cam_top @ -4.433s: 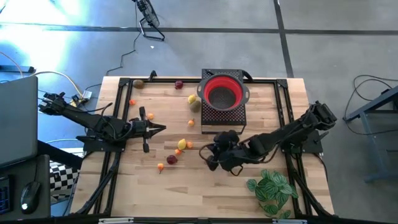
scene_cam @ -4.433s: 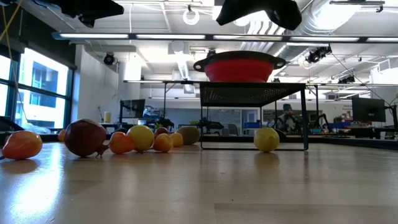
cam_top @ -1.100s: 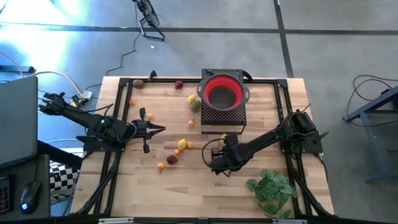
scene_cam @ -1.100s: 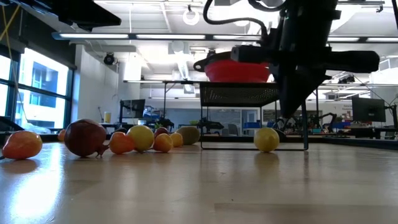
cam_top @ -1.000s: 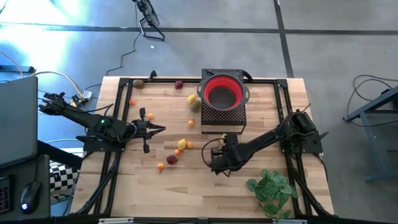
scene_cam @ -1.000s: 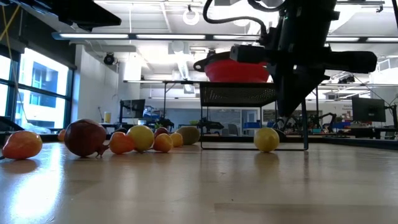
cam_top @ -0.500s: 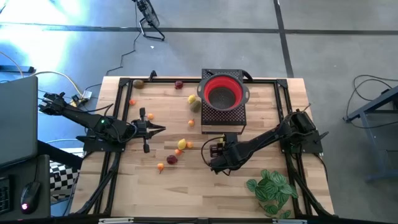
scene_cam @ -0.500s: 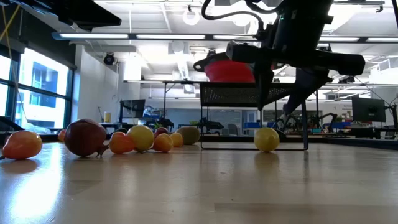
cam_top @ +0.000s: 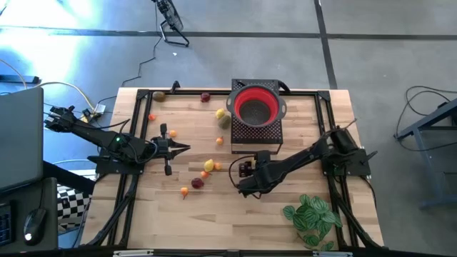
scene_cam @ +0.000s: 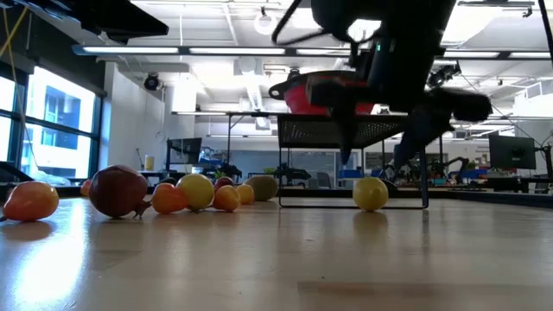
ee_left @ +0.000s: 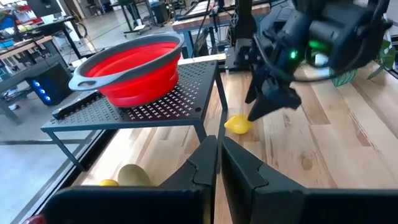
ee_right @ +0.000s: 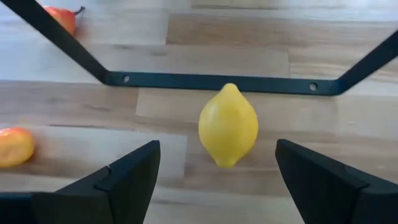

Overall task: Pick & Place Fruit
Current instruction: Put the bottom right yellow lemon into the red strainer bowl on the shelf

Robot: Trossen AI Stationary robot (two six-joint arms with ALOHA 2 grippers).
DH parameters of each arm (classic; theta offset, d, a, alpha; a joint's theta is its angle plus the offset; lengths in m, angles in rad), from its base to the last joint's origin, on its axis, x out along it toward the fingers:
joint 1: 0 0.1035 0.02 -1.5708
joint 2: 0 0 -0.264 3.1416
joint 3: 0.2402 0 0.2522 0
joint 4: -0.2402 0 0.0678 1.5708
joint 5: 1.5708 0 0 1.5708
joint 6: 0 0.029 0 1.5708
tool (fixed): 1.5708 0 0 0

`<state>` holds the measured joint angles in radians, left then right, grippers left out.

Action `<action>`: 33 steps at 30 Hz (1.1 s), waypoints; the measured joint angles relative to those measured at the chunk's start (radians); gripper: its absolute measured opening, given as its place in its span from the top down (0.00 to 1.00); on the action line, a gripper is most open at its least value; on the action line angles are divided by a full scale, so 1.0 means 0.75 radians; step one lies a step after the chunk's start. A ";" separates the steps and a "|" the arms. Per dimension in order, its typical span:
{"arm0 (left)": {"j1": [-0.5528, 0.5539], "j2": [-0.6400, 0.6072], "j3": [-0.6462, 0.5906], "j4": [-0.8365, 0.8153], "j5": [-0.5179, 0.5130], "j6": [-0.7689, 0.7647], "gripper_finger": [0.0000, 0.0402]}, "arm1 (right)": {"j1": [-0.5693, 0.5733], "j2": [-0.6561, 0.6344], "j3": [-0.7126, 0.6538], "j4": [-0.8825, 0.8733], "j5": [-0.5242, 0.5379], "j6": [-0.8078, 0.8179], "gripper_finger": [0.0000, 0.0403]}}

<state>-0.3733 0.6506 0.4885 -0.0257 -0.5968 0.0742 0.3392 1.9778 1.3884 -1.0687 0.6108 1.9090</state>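
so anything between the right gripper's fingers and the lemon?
No. In the right wrist view the right gripper is open, with only bare wooden table between each finger and the lemon.

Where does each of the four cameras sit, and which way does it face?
High view: overhead, straight down on the table; both arms show.
Low view: tabletop height, facing fruit and the room; right arm hangs in.
Left wrist view: behind the shut left claw, facing the red bowl and right arm.
Right wrist view: between the open right claw fingers, facing the lemon.
Both wrist views share that lemon.
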 joint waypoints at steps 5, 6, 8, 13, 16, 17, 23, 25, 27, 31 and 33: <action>0.000 0.000 0.000 -0.001 0.000 0.000 0.96 | -0.020 0.079 -0.001 0.009 -0.014 0.004 0.22; 0.000 0.000 0.000 0.000 0.001 -0.001 0.96 | -0.022 0.087 -0.001 0.011 -0.010 0.007 0.22; -0.001 0.000 0.000 -0.001 0.001 -0.001 0.96 | -0.029 0.103 -0.001 0.019 -0.001 0.008 0.22; -0.001 0.000 0.000 -0.001 0.001 -0.001 0.96 | -0.048 0.104 -0.001 0.020 0.004 0.008 0.22; -0.001 0.000 0.000 -0.001 0.002 -0.001 0.96 | -0.064 0.104 -0.001 0.017 -0.002 0.002 0.22; 0.000 0.000 0.000 -0.001 0.003 -0.001 0.96 | -0.070 0.104 -0.003 0.020 -0.009 0.001 0.22; 0.000 0.000 0.000 -0.002 0.005 -0.002 0.96 | -0.084 0.103 -0.068 0.103 -0.020 0.008 0.22; -0.001 0.000 0.000 -0.002 0.005 -0.004 0.96 | -0.087 0.103 -0.099 0.151 -0.020 0.008 0.22; -0.001 0.000 0.000 -0.002 0.005 -0.004 0.96 | -0.087 0.103 -0.116 0.188 -0.007 0.008 0.22; -0.001 0.000 0.000 -0.002 0.004 -0.004 0.96 | -0.089 0.103 -0.125 0.196 0.014 0.008 0.22; 0.000 0.000 0.000 -0.002 0.004 -0.004 0.96 | -0.090 0.103 -0.125 0.197 0.032 0.008 0.22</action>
<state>-0.3735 0.6506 0.4885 -0.0271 -0.5938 0.0715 0.2719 2.0548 1.2945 -0.9209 0.6347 1.9152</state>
